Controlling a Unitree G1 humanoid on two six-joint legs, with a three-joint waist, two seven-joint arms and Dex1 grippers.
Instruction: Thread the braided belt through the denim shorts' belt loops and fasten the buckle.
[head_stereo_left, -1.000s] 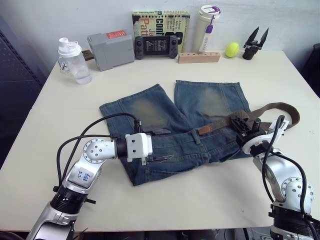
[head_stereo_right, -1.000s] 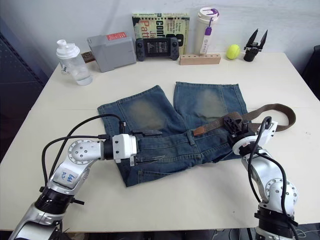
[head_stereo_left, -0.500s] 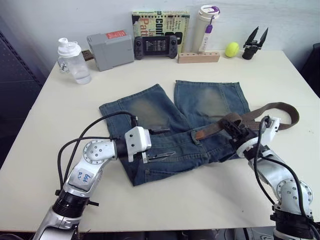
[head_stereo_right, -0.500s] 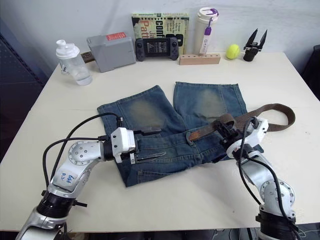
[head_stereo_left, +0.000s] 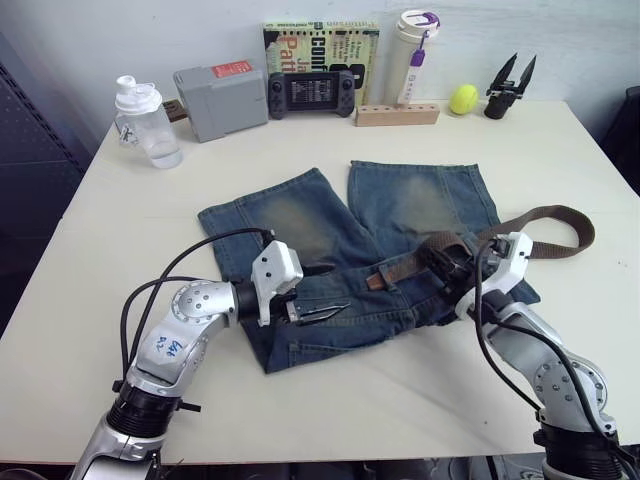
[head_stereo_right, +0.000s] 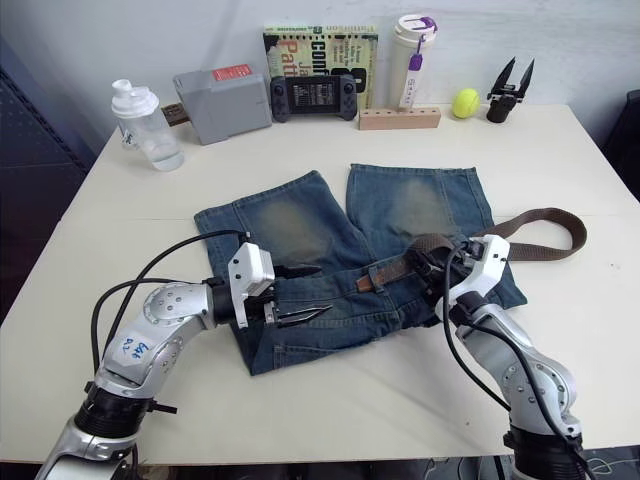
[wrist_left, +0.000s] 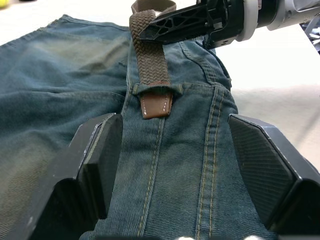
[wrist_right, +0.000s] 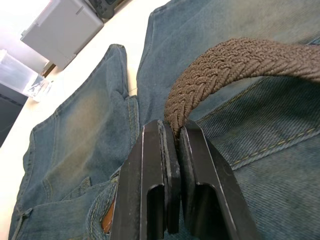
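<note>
The denim shorts (head_stereo_left: 405, 200) lie flat on the table, waistband toward me. The braided belt (head_stereo_left: 556, 213) curves off their right side and comes back across the waistband. Its leather tip (wrist_left: 156, 105) sticks out from under one of the belt loops (wrist_left: 156, 89) near the fly. My right gripper (wrist_right: 171, 131) is shut on the belt just right of that loop, also seen as the right gripper (head_stereo_left: 441, 256). My left gripper (head_stereo_left: 334, 288) hovers open over the waistband left of the tip, its fingers (wrist_left: 100, 160) either side of the loop. The buckle is hidden.
Along the table's far edge stand a clear bottle (head_stereo_left: 146, 120), a grey box (head_stereo_left: 220, 100), a game console (head_stereo_left: 310, 95), a book (head_stereo_left: 320, 45), a white tumbler (head_stereo_left: 415, 55), a wooden block (head_stereo_left: 397, 115), a tennis ball (head_stereo_left: 463, 98) and a black spare gripper (head_stereo_left: 510, 85).
My right gripper has moved left with the belt, and the leather tip has slid left through the loop. The left gripper has turned and shifted slightly toward the tip.
</note>
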